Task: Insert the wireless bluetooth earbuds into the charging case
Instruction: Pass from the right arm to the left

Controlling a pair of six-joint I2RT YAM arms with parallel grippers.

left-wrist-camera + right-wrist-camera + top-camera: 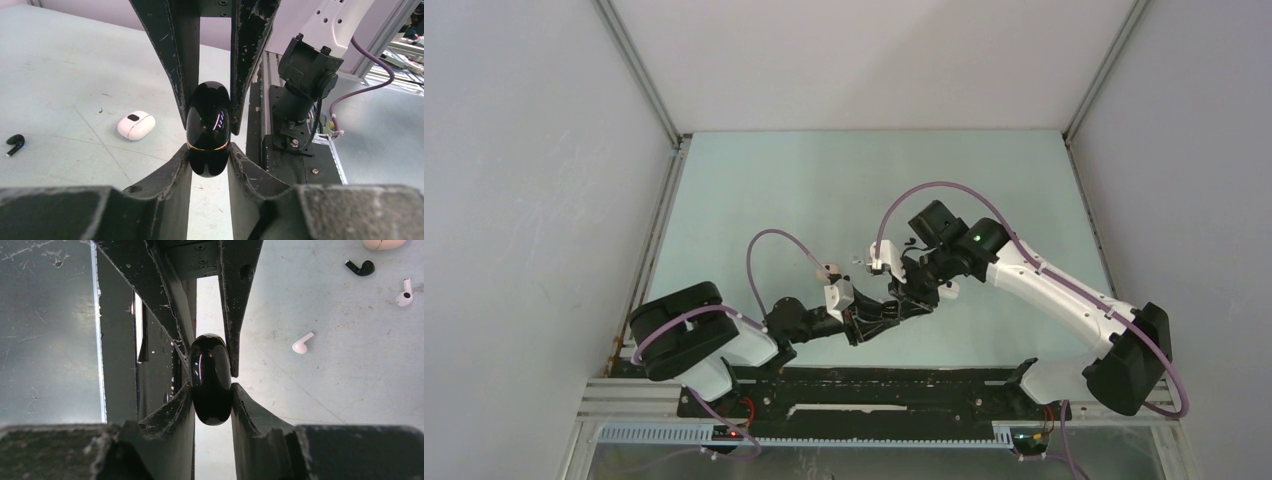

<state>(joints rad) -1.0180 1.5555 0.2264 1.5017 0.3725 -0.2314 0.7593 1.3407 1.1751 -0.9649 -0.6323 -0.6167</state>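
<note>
The left gripper [210, 162] and the right gripper [212, 400] are both clenched on the black charging case [208, 125], at centre frame in each wrist view. In the upper right of the right wrist view, a black earbud [361, 267], a white earbud [302, 343] and a second white earbud [405, 294] lie loose on the table [350, 380]. A white case [136, 125] sits left of centre in the left wrist view.

Nothing written can be read in any view: no word, brand, number or sign. The black case [208, 130] at the middle of the left wrist view shows only streaks of glare on its gloss. The white case [136, 125], left of centre in that view, has a dark oval patch too small to show any mark.
</note>
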